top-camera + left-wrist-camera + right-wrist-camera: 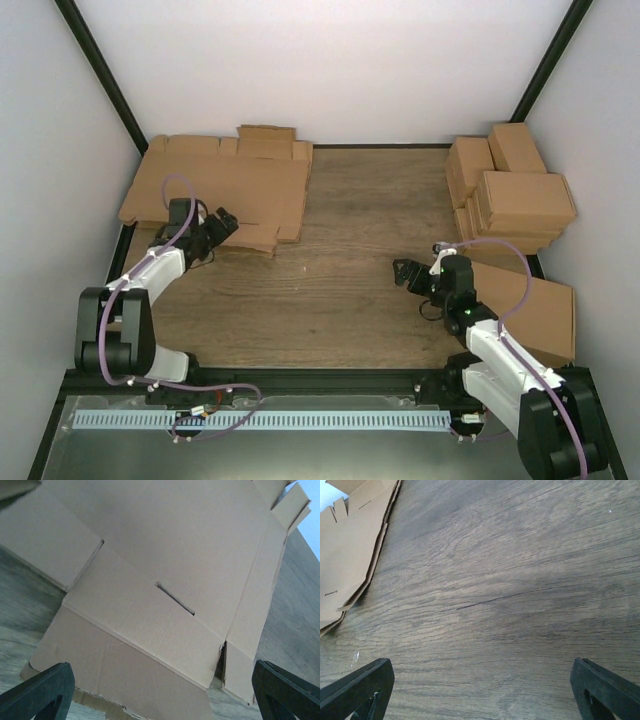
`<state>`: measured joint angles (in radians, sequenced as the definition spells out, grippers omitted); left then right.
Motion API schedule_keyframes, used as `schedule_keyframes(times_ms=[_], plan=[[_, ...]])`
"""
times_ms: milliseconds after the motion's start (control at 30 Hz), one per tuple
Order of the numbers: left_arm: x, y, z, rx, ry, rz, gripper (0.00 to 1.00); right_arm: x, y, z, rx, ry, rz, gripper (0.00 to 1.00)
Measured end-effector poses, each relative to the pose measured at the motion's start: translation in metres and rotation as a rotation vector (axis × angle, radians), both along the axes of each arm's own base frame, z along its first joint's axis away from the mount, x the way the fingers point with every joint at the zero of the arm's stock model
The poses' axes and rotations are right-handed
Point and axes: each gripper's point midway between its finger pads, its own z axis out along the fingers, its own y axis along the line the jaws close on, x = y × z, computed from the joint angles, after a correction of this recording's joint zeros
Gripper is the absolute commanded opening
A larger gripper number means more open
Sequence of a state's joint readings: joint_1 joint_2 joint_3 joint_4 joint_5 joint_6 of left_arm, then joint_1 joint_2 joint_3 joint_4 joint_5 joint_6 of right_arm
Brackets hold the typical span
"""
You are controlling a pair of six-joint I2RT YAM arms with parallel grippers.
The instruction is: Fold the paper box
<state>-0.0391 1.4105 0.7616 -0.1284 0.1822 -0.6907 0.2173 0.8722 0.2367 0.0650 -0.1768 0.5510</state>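
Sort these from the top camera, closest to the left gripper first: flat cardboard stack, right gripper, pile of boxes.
1. flat cardboard stack, far left, just beneath the left gripper.
2. right gripper, right of middle.
3. pile of boxes, far right corner.

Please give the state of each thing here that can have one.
sheet stack: flat, piled at far left.
paper box: flat, unfolded, lying on top of that pile.
cartons: closed, piled at right.
left gripper: open, empty, at the pile's near edge.
right gripper: open, empty, above the table.
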Motion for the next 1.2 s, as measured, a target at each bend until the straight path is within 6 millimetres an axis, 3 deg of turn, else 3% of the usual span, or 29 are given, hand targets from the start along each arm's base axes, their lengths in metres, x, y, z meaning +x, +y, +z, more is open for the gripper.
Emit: schedule_keyframes(times_ms=[333, 533, 733, 967, 1200], plan=[[-0.012, -0.005, -0.03, -0.138, 0.107, 0.103, 0.84, 0.0, 0.001, 0.0, 0.0, 0.0, 0.003, 1.0], [-0.014, -0.002, -0.035, -0.162, 0.13, 0.151, 0.95, -0.001, 0.001, -0.003, -0.002, 0.011, 0.003, 1.0], [-0.024, 0.01, -0.019, -0.148, 0.085, 0.226, 0.98, 0.0, 0.001, -0.003, -0.002, 0.012, 0.003, 1.0], [-0.028, 0.012, -0.015, -0.154, 0.061, 0.246, 0.66, 0.0, 0.001, -0.004, -0.002, 0.012, 0.003, 1.0], [-0.024, 0.01, -0.031, -0.155, 0.109, 0.24, 0.6, 0.0, 0.001, -0.003, -0.002, 0.011, 0.003, 1.0]])
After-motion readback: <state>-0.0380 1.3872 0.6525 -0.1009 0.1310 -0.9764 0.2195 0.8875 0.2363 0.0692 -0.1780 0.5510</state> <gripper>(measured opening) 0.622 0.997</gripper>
